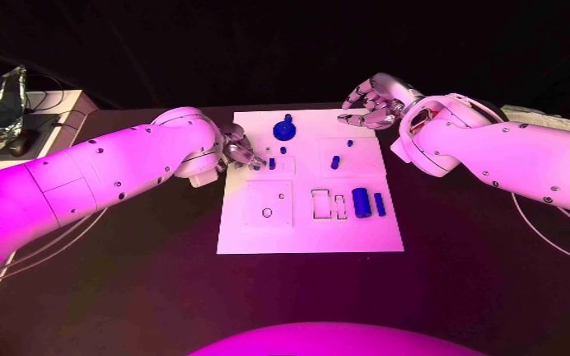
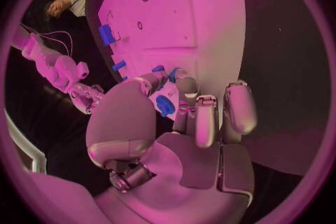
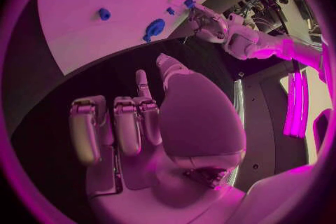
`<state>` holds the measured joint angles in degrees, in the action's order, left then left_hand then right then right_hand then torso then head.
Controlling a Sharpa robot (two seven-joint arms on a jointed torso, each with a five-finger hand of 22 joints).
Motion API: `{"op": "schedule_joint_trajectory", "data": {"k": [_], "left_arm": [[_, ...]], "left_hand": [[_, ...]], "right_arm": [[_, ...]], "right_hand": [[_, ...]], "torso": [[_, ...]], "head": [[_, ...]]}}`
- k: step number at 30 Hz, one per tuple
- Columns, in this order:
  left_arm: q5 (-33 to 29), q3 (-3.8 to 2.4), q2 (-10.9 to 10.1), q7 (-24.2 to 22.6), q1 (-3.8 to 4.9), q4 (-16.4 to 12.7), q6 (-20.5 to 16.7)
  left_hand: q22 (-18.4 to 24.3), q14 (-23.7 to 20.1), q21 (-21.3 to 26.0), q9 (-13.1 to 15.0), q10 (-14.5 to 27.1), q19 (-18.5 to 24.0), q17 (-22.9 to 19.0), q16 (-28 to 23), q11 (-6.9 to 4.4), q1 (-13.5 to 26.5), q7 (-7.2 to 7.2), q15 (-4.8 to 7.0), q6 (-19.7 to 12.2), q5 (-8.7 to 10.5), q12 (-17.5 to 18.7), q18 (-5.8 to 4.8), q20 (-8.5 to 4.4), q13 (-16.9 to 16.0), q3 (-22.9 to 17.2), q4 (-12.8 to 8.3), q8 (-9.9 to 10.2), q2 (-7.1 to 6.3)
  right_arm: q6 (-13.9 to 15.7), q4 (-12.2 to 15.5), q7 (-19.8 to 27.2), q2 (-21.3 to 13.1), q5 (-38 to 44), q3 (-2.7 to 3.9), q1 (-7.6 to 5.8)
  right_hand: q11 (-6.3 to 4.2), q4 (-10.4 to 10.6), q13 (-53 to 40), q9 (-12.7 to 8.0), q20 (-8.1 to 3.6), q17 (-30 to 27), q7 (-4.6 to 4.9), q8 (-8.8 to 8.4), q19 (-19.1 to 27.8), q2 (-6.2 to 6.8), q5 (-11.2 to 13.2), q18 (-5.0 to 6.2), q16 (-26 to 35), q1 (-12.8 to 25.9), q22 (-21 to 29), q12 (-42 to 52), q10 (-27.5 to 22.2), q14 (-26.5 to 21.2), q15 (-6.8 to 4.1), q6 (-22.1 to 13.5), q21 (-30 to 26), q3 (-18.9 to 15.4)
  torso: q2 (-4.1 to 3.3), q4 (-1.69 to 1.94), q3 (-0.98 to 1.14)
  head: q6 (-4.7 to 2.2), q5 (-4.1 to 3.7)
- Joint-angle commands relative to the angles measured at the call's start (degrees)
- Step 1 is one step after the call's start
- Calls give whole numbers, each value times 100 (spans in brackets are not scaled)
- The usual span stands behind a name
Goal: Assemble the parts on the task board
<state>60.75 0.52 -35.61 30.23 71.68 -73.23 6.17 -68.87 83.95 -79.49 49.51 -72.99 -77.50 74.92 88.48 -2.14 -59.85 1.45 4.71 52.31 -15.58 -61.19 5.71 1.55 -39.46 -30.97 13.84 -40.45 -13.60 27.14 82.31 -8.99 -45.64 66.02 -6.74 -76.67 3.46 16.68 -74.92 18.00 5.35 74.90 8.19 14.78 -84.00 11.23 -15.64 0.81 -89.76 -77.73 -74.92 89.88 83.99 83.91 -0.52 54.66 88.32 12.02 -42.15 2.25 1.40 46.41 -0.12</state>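
Lying flat mid-table (image 1: pixel 142 290): white board (image 1: pixel 309 236), long axis running away from the robot. Sitting on it: blue parts, among them a round knob (image 1: pixel 285 130) at the far edge and two short cylinders (image 1: pixel 361 202) lying lengthwise near the right edge. Resting at the board's left edge: left hand (image 1: pixel 238 148), fingertips (image 2: pixel 183 81) pinching a small blue part (image 2: pixel 165 105). Hovering past the far right corner: right hand (image 1: pixel 378 102), fingers curled, holding nothing.
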Motion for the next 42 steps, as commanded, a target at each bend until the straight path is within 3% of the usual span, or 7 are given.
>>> {"op": "schedule_joint_trajectory", "data": {"k": [1, 17, 28, 31, 34, 38, 42], "left_arm": [[-12, 7, -27, -33, -26, -41, 23], [-15, -96, -307, -42, -81, -340, -153], [-667, -473, -652, -171, -265, -622, -415], [-1055, -626, -779, -360, -346, -689, -615], [-1236, -739, -858, -723, -407, -724, -816], [-1265, -811, -857, -1555, -446, -703, -1226], [-805, -834, -740, -2323, -459, -607, -1568]], "left_hand": [[8, 508, 38, -9, 53, -17, 1166, -13, 11, -12, 46, 39, 4, 15, 27, -101, -20, 18, 60, 13, 19, -41], [15, 505, 54, -38, 67, -18, 1153, -20, 24, 128, 57, 27, 3, 151, 19, -98, -8, 20, 824, 295, 34, -18], [231, 452, 200, -81, 349, 135, 993, -103, 90, -83, 116, -23, -182, 1011, 234, -52, 42, 382, 2275, 318, 75, 504], [1474, 40, 1017, -229, 1228, 1040, 155, -558, 379, -392, 427, -290, -826, 1139, 733, 201, 254, 1020, 2958, 305, 242, 757], [1586, -73, 1118, -424, 1439, 1125, -37, -627, 508, -592, 570, -397, -1135, 1124, 723, 227, 348, 1075, 3147, 300, 364, 841], [3226, -2400, 2730, -1055, 2601, 2526, -2964, -2676, 839, -1666, 874, -735, -1740, 1017, 1315, 456, 662, 1501, 3070, 199, 759, 1023], [3779, -2804, 3537, -1934, 2587, 2517, -3653, -3362, 867, -3087, 895, -742, -1763, 1055, 2044, 461, 700, 2314, 1396, 294, 983, 498]], "right_arm": [[-38, 5, 33, -2, 38, 3, 1], [-21, -5, 39, 4, 46, 2, 4], [-24, -29, 46, 19, 48, 2, 13], [-22, -32, 50, 12, 48, 2, 15], [-5, -37, 62, 5, 47, 1, 17], [64, -54, 114, -3, 16, 1, 20], [148, -78, 184, -1, -43, 0, 21]], "right_hand": [[5, -5, -1473, 8, -2, 1477, -6, -3, -514, 4, -21, -33, -13, 39, -1376, -25, 565, 601, -7, -32, -19, -23], [6, -7, -1462, 8, -2, 1461, -3, -10, -507, 12, -22, -28, -8, 39, -1365, -37, 554, 597, -7, -47, -36, -26], [8, -7, -1449, 8, -2, 1454, -1, -15, -504, 15, -22, -26, -6, 41, -1360, -50, 541, 596, -7, -57, -43, -28], [8, -7, -1437, 8, -2, 1453, 0, -16, -503, 15, -22, -26, -5, 41, -1359, -63, 529, 595, -6, -60, -45, -28], [9, -7, -1426, 9, -2, 1449, 0, -17, -503, 16, -22, -26, -4, 42, -1358, -74, 518, 594, -6, -62, -46, -28], [9, -8, -1374, 9, -2, 1440, 1, -20, -497, 16, -23, -23, -1, 41, -1350, -130, 465, 592, -6, -68, -58, -28], [13, -13, -1074, 22, 2, 1377, 9, -30, -458, 5, -42, -1, 22, 6, -1290, -453, 161, 577, -2, -102, -146, 10]], "torso": [[3, 3, -2], [1, 7, -11], [9, 16, -9], [5, 16, -7], [3, 6, -5], [2, -1, -2], [-4, -9, 4]], "head": [[-4, -3], [-10, -17], [-35, -19], [-53, -20], [-65, -20], [-85, -14], [-107, -13]]}}
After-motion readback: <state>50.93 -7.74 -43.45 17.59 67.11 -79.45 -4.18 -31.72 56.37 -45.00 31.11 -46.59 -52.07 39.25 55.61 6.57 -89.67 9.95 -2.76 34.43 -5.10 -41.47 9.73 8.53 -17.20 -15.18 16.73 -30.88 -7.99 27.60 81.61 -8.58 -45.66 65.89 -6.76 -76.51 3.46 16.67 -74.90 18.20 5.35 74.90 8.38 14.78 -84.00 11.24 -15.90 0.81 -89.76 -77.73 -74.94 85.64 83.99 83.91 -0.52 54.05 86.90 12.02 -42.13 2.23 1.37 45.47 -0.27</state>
